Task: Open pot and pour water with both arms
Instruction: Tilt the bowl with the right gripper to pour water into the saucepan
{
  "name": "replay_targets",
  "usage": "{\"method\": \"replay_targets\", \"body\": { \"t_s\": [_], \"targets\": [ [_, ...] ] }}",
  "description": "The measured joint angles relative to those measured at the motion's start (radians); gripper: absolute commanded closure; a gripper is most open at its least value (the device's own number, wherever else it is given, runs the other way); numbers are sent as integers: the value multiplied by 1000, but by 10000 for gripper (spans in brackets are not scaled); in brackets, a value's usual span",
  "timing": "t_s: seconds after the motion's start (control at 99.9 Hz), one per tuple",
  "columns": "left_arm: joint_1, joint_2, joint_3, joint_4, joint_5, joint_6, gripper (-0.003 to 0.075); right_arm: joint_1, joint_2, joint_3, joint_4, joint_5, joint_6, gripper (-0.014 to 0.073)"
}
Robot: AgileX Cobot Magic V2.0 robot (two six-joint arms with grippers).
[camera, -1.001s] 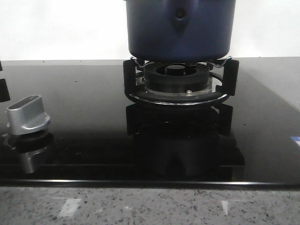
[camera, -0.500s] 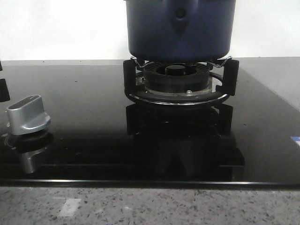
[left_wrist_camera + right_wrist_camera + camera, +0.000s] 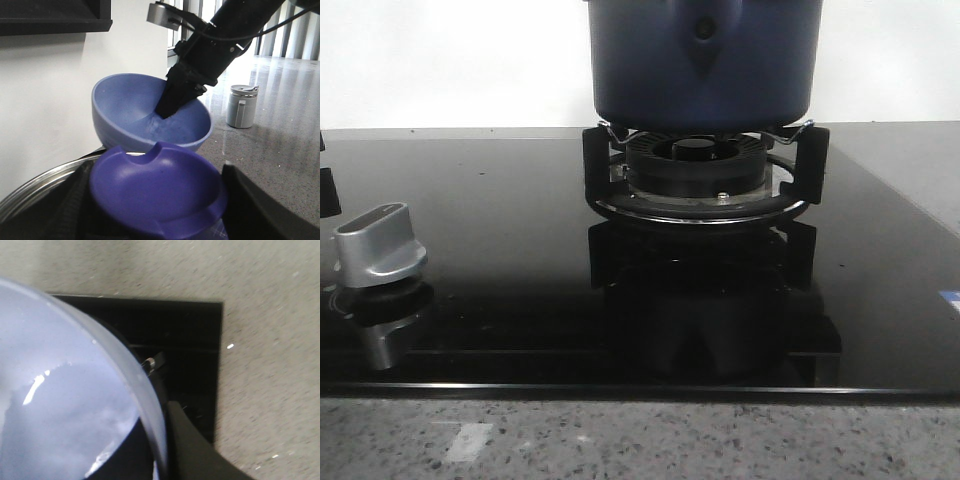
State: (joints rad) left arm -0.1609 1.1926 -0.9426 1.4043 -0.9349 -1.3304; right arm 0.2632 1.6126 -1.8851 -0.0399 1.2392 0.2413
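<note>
The dark navy pot [image 3: 705, 60] stands on the burner grate [image 3: 705, 170]; its top is cut off by the front view and no gripper shows there. My left gripper [image 3: 156, 200] is shut on the purple lid knob [image 3: 155, 185], with the lid's steel rim [image 3: 35, 192] below it. My right gripper [image 3: 172, 102] is shut on the rim of a light blue bowl [image 3: 145, 107], held tilted just beyond the knob. In the right wrist view the bowl [image 3: 60, 390] fills the left part of the frame, with its rim pinched by my right gripper [image 3: 160, 450]. Whether the lid rests on the pot is hidden.
A silver stove knob [image 3: 380, 245] stands at the left of the black glass hob [image 3: 520, 250]. A grey speckled counter edge [image 3: 640, 440] runs along the front. A grey lidded cup [image 3: 241, 106] stands on the counter beyond the bowl. A white wall [image 3: 50, 100] is close behind.
</note>
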Motion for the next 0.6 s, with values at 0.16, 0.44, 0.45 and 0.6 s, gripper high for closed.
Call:
{"method": "replay_targets", "body": {
  "t_s": [0.16, 0.44, 0.45, 0.6],
  "targets": [
    [0, 0, 0, 0, 0, 0, 406, 56, 12, 0, -145, -37, 34, 639],
    [0, 0, 0, 0, 0, 0, 406, 148, 24, 0, -334, -99, 86, 639],
    [0, 0, 0, 0, 0, 0, 406, 151, 26, 0, -348, -99, 89, 639],
    [0, 0, 0, 0, 2, 0, 406, 214, 44, 0, -497, -75, 125, 639]
  ]
}}
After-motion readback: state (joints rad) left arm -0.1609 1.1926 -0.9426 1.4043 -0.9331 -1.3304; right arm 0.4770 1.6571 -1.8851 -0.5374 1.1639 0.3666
